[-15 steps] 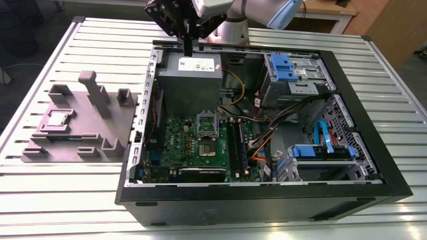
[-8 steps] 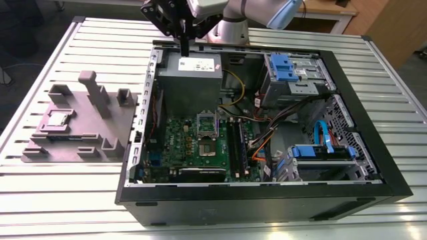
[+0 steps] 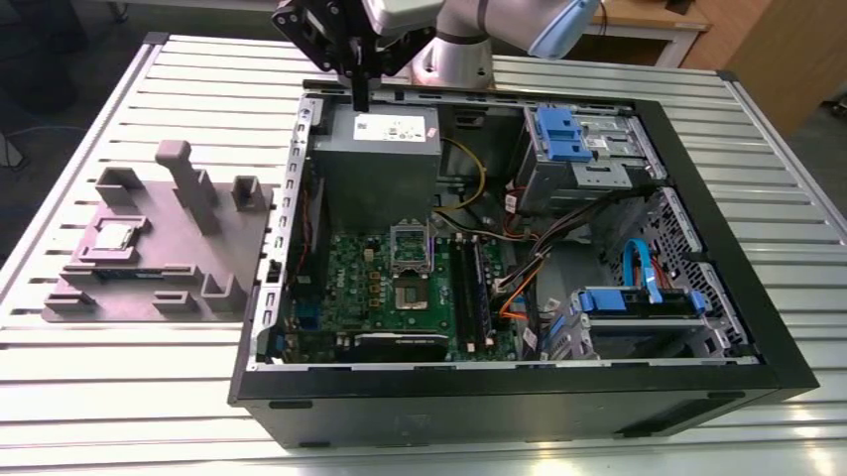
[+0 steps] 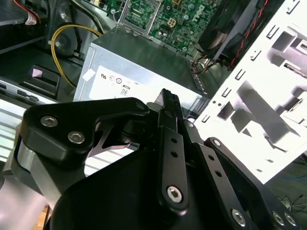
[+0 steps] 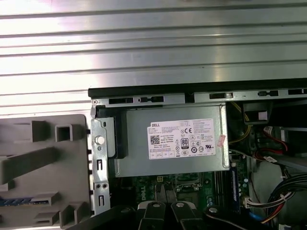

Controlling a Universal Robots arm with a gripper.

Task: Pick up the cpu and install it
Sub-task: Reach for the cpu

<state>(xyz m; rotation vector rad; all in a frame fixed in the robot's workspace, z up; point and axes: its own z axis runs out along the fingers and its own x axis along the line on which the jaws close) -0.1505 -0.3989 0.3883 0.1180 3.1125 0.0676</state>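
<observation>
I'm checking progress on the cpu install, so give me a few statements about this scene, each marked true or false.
1. The cpu lies on the grey fixture. True.
2. The gripper holds the cpu. False: it is shut on nothing, up by the power supply.
3. The computer case lies open, with the motherboard showing. True.
4. The fixture stands at the exterior view's right of the case. False: it stands at its left.
</observation>
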